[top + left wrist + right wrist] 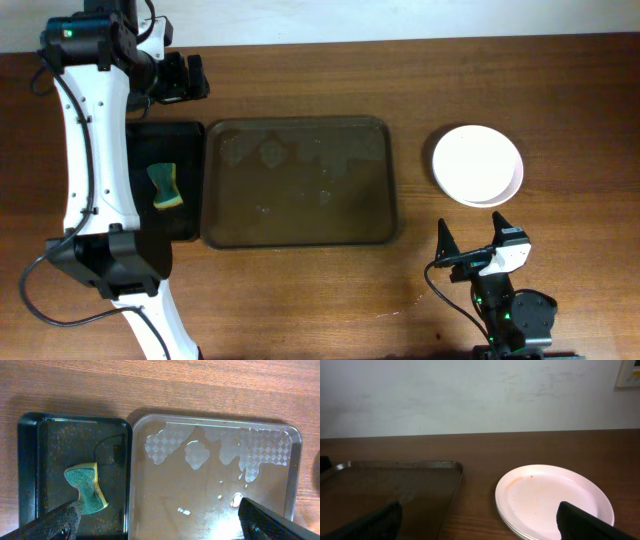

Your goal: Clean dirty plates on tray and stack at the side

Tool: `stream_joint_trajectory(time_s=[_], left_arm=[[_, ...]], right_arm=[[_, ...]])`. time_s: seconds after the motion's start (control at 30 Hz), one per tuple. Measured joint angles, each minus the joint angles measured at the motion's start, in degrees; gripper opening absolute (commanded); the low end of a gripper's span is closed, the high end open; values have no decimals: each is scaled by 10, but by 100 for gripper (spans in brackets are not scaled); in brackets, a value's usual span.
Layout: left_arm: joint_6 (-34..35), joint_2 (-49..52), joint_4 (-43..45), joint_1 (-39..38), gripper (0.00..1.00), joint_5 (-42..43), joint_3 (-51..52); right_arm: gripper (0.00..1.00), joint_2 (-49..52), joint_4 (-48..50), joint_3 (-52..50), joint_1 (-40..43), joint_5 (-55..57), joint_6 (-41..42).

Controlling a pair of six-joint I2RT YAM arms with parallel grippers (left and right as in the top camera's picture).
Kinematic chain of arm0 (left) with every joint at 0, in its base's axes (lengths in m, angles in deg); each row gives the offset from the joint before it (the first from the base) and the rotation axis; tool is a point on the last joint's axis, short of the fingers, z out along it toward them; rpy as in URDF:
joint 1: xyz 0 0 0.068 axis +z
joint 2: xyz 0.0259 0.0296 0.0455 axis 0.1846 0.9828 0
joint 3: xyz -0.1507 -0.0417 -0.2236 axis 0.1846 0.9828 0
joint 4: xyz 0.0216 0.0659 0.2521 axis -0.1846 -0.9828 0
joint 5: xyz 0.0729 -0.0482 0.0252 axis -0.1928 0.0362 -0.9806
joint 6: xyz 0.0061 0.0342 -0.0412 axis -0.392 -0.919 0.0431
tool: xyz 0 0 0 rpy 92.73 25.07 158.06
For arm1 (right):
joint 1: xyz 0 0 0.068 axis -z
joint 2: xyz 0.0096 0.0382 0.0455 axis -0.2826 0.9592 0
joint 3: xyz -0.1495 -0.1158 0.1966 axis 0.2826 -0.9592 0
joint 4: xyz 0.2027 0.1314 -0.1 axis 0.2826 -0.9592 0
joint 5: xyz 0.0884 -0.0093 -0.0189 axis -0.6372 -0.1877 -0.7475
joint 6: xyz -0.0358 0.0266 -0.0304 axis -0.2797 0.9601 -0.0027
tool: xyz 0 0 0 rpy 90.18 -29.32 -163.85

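Note:
The white plates (477, 165) sit stacked on the table right of the dark brown tray (300, 182); in the right wrist view the stack (552, 500) shows a faint orange streak on the top plate. The tray (210, 480) holds only water patches and droplets. My left gripper (185, 78) is open and empty, held high behind the tray's far left corner; its fingers frame the left wrist view (160, 525). My right gripper (475, 245) is open and empty, low at the front right, facing the plates.
A smaller black tray (150, 180) lies left of the brown tray with a green and yellow sponge (165, 187) in it, which also shows in the left wrist view (89, 487). A white wall stands behind the table in the right wrist view.

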Motion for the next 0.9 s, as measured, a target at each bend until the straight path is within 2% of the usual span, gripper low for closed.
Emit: stream_joint_trajectory(time_s=[0.27,0.33,0.43,0.5,0.63,0.67,0.7,0.9], left_arm=[[-7,0,-21,0,99,-11,0],[-38,-18,44,0,99,-16,10],[-58,-125,151,0,99,-12,91],[-65,-262,225,0,99,-5,237],[-112,-547,459,1,99,0,654],[-115,-594,504,1,99,0,713],[-124,-705,553,1,99,0,841],[-152,-985,767,2,99,0,1178]], right_arm=[[98,0,0,0,0,0,0],[98,0,0,0,0,0,0],[98,0,0,0,0,0,0],[98,0,0,0,0,0,0],[98,0,0,0,0,1,0],[98,1,2,0,-1,2,0],[98,0,0,0,-1,2,0],[98,0,0,0,-2,3,0]])
